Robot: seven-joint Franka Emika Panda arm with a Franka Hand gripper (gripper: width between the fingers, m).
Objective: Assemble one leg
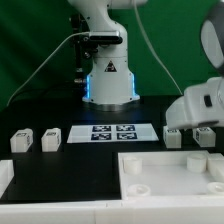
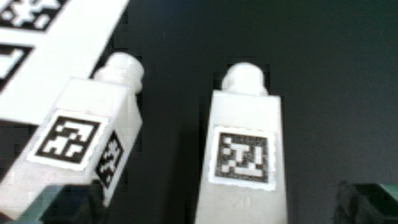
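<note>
Two white legs with black-and-white tags lie side by side on the black table in the wrist view, one (image 2: 80, 135) beside the other (image 2: 244, 140), each with a round peg at its far end. My gripper (image 2: 217, 208) is open and empty just above them. Its dark fingertips (image 2: 63, 205) show at the frame's lower corners, and the second leg lies between them. In the exterior view the gripper (image 1: 190, 126) hangs low at the right over these two legs (image 1: 174, 137) (image 1: 203, 135). Two more legs (image 1: 20, 141) (image 1: 51, 138) stand at the left.
The marker board (image 1: 110, 131) lies in front of the robot base; its corner also shows in the wrist view (image 2: 45, 30). The large white square panel (image 1: 170, 172) with round corner holes lies at the front right. Another white part (image 1: 5, 178) sits at the front left edge.
</note>
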